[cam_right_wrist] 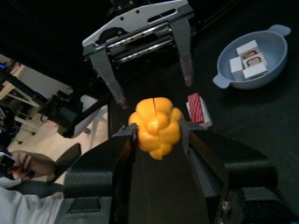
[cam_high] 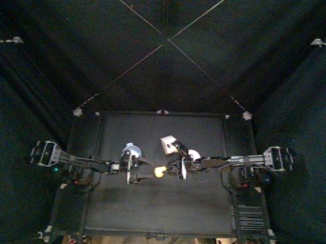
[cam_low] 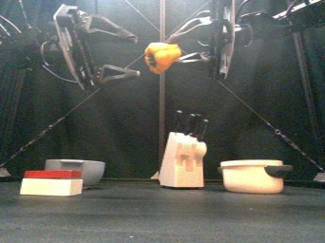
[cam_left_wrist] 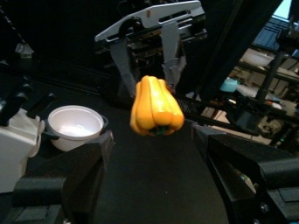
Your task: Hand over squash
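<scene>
Nearest the front camera, a red-and-cream box (cam_low: 52, 182) lies on the table (cam_low: 162, 214), with a grey bowl (cam_low: 76, 169) just behind it. Farther right stand a cream knife block (cam_low: 184, 158) with dark handles and a cream pot (cam_low: 253, 176).

High above these, at mid-table, the squash (cam_low: 162, 57) is held in the air between the two arms. It is seen as a lobed, yellow-orange lump.

Right gripper (cam_right_wrist: 156, 133): jaws closed part-way, pressed against both flanks of the squash; it carries the load.

Left gripper (cam_left_wrist: 146, 188): jaws spread wide in its own wrist view, nothing between them; the squash hangs just ahead of the tips. From the right wrist view the same jaws (cam_right_wrist: 149, 66) are seen open just beyond the squash, not touching it.

Judged: handover pending, receiver not yet closed.

Risks noted:
- Release by the right gripper before the left is clamped would drop the squash onto the table below.
- Rounded, ribbed skin may slip if gripped near an end.
- The tips are close together; a misjudged approach could knock jaw against jaw.
</scene>
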